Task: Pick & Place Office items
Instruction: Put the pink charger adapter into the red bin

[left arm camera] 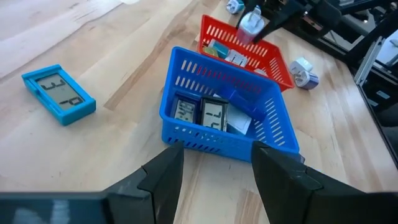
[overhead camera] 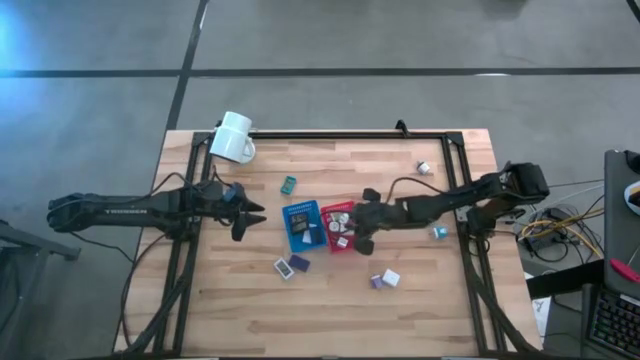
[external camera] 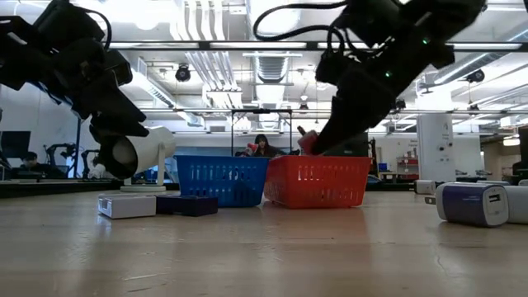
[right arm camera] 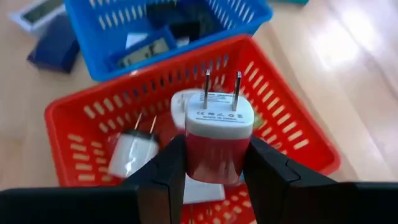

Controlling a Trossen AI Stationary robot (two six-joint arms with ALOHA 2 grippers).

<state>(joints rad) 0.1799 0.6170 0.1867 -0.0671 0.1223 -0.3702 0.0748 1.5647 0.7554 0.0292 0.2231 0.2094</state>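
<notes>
Red-and-white plug [right arm camera: 219, 138] in right end effector [right arm camera: 214, 171] above red basket [right arm camera: 298, 134]

I count two baskets, one blue basket [overhead camera: 300, 226] and one red basket [overhead camera: 337, 227], and one white mug [overhead camera: 233, 137]. One teal clock [overhead camera: 289, 184] lies apart; one plug adapter [right arm camera: 219, 134] is gripped, several more sit inside red.

A light wooden plank table [overhead camera: 330, 300] framed by black metal rails carries everything. At its far left corner lies a big white mug [overhead camera: 232, 137] on its side. Near the middle sit a blue plastic mesh tray [overhead camera: 300, 226] and, touching its right side, a red plastic mesh tray [overhead camera: 337, 228]. A flat teal rectangular display piece [overhead camera: 289, 184] lies beyond the blue one. Near-side of the trays lie a white flat piece [overhead camera: 283, 267] and a dark blue one [overhead camera: 299, 262]; farther right, a purple plug piece [overhead camera: 377, 281] and a white one [overhead camera: 391, 277].
</notes>
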